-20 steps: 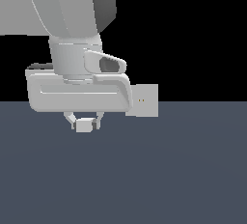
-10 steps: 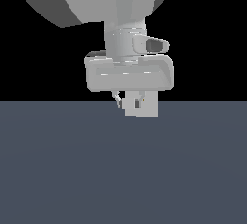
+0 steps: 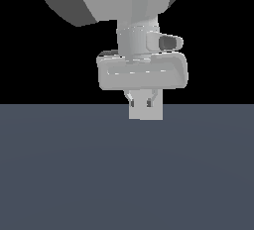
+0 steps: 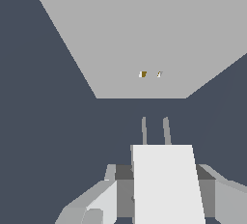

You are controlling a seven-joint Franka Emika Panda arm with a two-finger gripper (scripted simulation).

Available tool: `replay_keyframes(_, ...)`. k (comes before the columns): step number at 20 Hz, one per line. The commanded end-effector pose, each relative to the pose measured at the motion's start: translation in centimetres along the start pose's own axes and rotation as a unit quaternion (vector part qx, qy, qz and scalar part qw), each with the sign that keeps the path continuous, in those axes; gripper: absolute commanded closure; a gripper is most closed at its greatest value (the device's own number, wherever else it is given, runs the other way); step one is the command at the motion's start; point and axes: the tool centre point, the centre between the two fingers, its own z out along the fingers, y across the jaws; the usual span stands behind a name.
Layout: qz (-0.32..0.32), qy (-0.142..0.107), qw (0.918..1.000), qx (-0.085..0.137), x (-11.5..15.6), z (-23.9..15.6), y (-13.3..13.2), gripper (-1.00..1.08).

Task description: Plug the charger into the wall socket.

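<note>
Exterior view: arm fills the upper part, cut off by the frame edge. Gripper hangs at the line where the dark floor meets black background. Behind and below the fingertips sits a pale block, the wall socket plate by its look; its holes are not visible here. The charger cannot be made out in this view, blending into the pale block behind it. No containers anywhere.

Wrist view: charger is pinched between the two fingers, claw closed on its sides. Two thin prongs stick out of its front toward the wall socket. Prong tips are near but apart from the plate. Two tiny orange-brown holes sit roughly in line with the prongs. Plate edges are cut off by the frame.
</note>
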Motion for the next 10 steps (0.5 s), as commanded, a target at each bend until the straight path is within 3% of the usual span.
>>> replay_keyframes(1, 0.0, 0.0, 1.0, 0.0, 0.1, 0.0, 0.0, 1.08)
replay_keyframes(10, 0.0, 0.0, 1.0, 0.0, 2.1, 0.7, 0.0, 1.08)
